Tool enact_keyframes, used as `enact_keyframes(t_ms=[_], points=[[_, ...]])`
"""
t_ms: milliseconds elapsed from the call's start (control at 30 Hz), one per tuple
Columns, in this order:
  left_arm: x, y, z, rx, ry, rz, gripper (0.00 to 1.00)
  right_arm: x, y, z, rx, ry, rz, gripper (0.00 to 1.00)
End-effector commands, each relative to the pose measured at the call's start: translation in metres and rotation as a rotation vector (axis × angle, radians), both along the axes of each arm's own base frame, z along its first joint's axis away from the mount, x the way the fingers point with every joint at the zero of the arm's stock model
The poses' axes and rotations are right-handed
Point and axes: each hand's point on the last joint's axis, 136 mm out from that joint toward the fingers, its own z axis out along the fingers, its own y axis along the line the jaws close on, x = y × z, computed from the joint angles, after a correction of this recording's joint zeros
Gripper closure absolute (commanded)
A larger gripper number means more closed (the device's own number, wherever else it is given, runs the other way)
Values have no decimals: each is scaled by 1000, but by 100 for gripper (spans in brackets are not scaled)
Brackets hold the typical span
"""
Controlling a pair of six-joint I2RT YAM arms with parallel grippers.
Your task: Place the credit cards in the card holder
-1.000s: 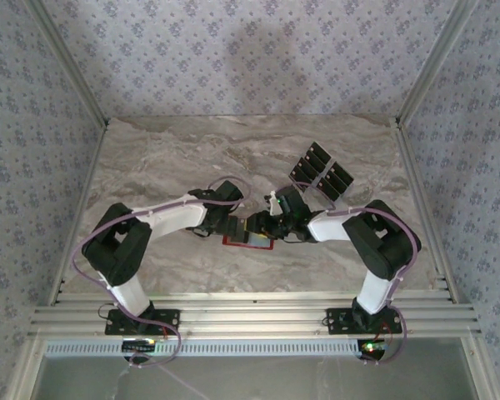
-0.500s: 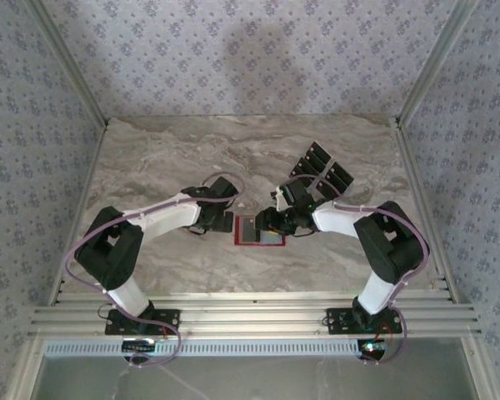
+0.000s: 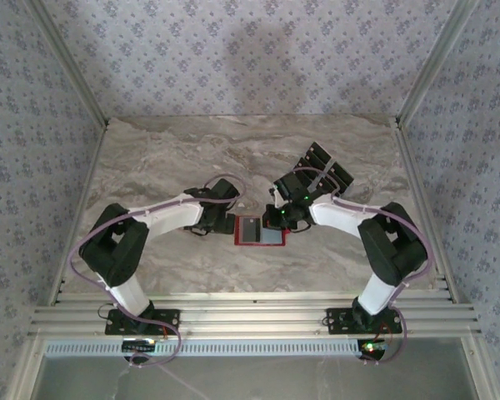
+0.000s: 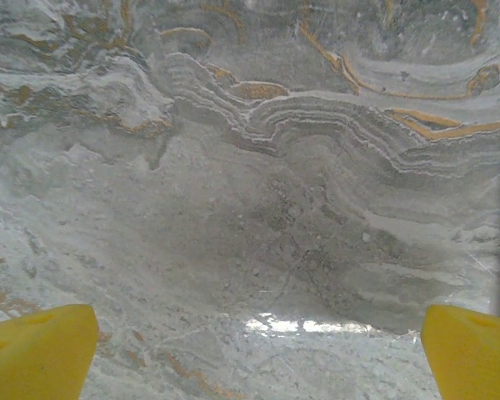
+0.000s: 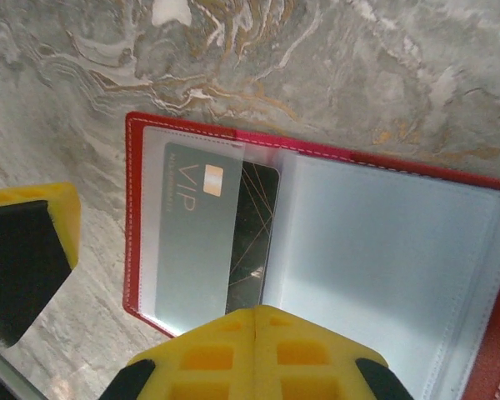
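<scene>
Where the open card holder (image 5: pixel 383 250) lies, bare table (image 4: pixel 258 167) spreads left of its red edge; the credit cards (image 3: pixel 318 156) sit beyond its far-right corner. My left gripper (image 4: pixel 254 350) gapes wide, empty, just left of it; my right gripper (image 5: pixel 254 325), pinched closed on nothing, hovers over its edge.

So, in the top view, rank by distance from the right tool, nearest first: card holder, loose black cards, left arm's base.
1. card holder, directly under the right tool.
2. credit cards, behind it, on the right.
3. left arm's base, near-left edge.
</scene>
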Motion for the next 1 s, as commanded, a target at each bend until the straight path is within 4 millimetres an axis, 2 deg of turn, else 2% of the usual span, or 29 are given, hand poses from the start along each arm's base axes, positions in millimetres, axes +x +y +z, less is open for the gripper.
enact_keyframes(t_ms=[0, 500, 967], points=[[1, -2, -5, -6, 11, 11, 0, 3, 3, -5, -42, 6, 10, 97], [2, -4, -17, 8, 36, 6, 0, 4, 6, -27, -81, 41, 17, 99], [0, -5, -24, 2, 47, 1, 0, 3, 27, -27, -58, 45, 53, 99]])
